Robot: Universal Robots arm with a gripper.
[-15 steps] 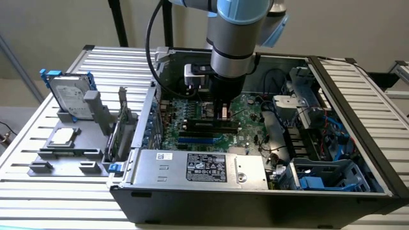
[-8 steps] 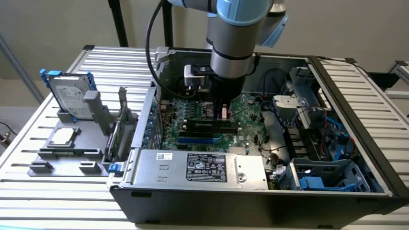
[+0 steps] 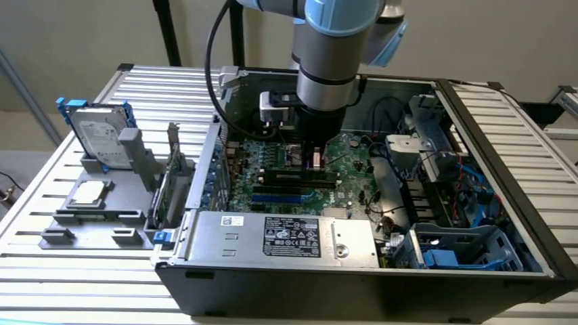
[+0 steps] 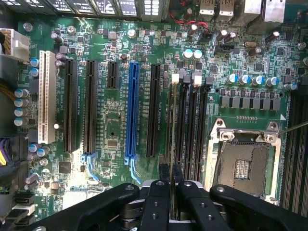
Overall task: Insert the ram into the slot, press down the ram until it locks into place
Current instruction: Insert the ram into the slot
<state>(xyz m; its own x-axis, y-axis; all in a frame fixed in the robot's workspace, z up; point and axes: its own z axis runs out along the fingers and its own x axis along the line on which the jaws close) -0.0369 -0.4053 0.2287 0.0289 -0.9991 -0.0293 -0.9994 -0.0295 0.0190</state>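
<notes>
Alignment is the likely reason for the pose of the ram (image 4: 172, 125): it stands on its long edge and runs lengthwise along the slot (image 4: 169, 115), so in the wrist view it reads as a thin pale line over dark plastic. The gripper (image 4: 171, 168) has its two black fingers (image 4: 164, 175) pinched flat against the stick's faces near one end, a hold that would keep so thin a board from twisting. Whether its lower edge already sits in the groove or hangs just above it, I cannot tell.

The slot is the outermost of four parallel black sockets, ribbed and narrow, with small white or black clips at their ends. Beside them lies a square CPU socket (image 4: 243, 166) with a bright metal frame; on the other side run longer card connectors, one glossy blue slot (image 4: 131, 110) and one white slot (image 4: 45, 96). All sit on the green motherboard (image 4: 110, 130), matte and studded with silver-capped capacitors.

In the exterior view the gripper (image 3: 313, 161) reaches straight down into the open black case (image 3: 361, 284). At six o'clock from it lies a silver power supply (image 3: 271, 233), at four o'clock a blue plastic drive cage (image 3: 451, 250), and at nine o'clock, outside on the slatted metal table (image 3: 54, 284), a hard drive (image 3: 95, 135) stands upright in a grey holder.
</notes>
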